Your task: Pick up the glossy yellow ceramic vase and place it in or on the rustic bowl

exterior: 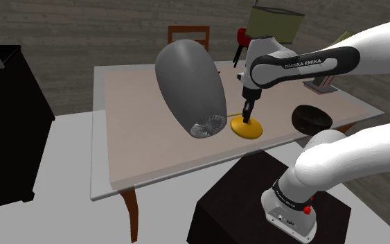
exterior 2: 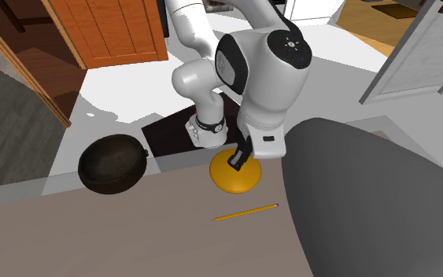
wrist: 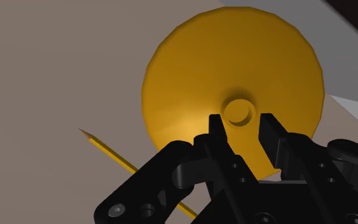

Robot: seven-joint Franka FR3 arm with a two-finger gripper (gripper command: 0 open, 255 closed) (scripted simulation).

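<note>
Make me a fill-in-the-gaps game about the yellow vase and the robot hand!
The glossy yellow vase with a wide round base stands on the ___. The thin yellow thing lying beside it is a ___. The all-black gripper hangs right over the vase's narrow ___.
Missing words: table, pencil, neck.

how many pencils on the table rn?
1. The pencil lies flat on the table, close beside the yellow vase, with the open end effector at its neck. The big grey object covers part of the table, so more could be hidden.
</note>
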